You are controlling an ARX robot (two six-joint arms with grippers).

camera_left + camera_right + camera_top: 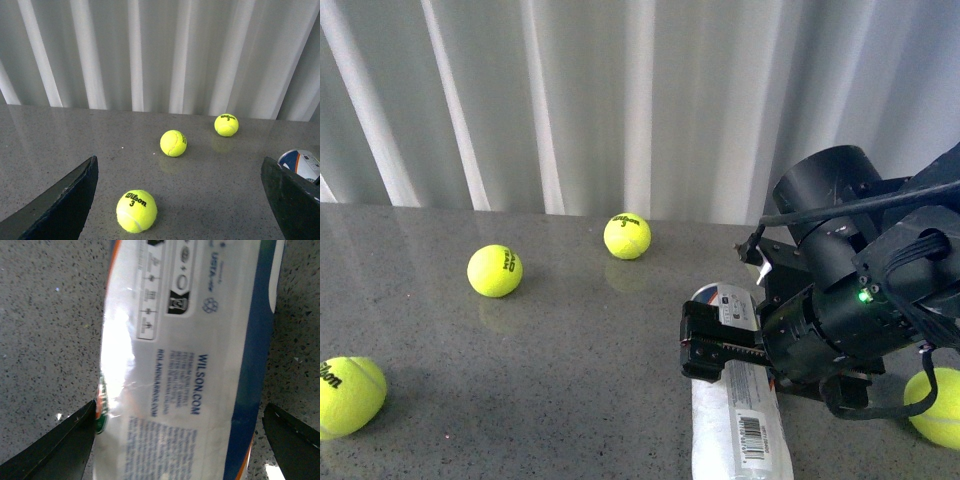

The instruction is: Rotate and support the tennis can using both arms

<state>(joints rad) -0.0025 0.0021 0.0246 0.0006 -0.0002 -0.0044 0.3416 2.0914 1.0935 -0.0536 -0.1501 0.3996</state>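
The tennis can (742, 425) lies on its side on the grey table, its label's white side and barcode facing up. My right gripper (718, 345) is open and hangs low over the can's far part. In the right wrist view the can (190, 355) fills the gap between the fingers (55, 452) of the right gripper (180, 450), and I cannot tell whether they touch it. My left gripper (180, 200) is open and empty. It does not show in the front view. The can's far end (302, 164) peeks out beside one of its fingers (292, 200).
Tennis balls lie on the table: one at the back (627, 236), one left of it (495, 271), one at the left edge (348, 396), one by the right arm (942, 405). A ball (136, 211) lies beyond the left fingers. A grey curtain (620, 100) hangs behind.
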